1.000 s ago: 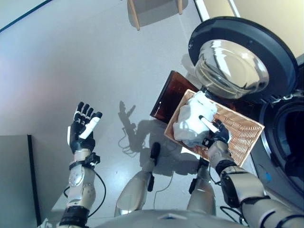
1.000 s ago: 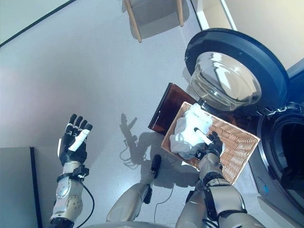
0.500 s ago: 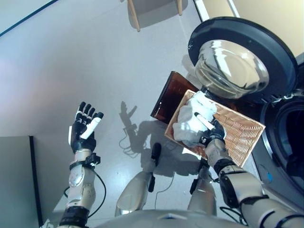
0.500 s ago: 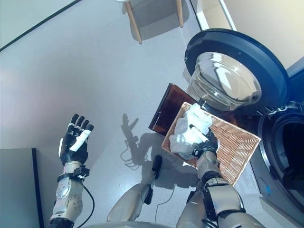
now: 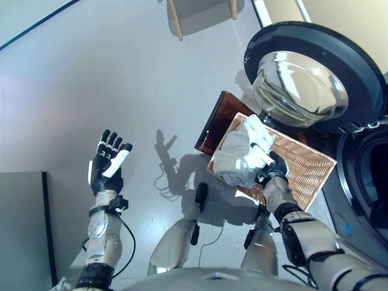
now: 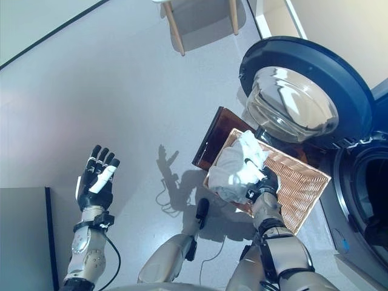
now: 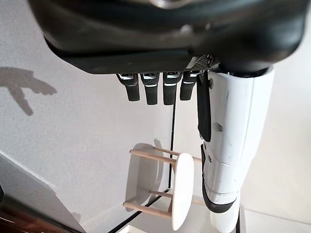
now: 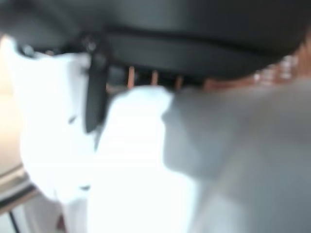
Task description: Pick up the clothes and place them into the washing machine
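Right hand (image 5: 274, 171) grips the white clothes (image 5: 239, 156), fingers curled into the cloth, which now bulges further left over the wicker basket's (image 5: 306, 173) rim than a second ago. Washing machine (image 5: 364, 182) stands open at right. Left hand (image 5: 108, 163) stays raised, fingers spread, empty.

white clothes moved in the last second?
Yes. The white clothes bulge further over the wicker basket's left rim, pushed by the right hand.

The right hand (image 5: 274, 170) has its fingers buried in the white cloth (image 5: 239, 159), so its grip cannot be judged. Picture edges cut off the washing machine (image 5: 364, 182) and stool (image 6: 200, 18).
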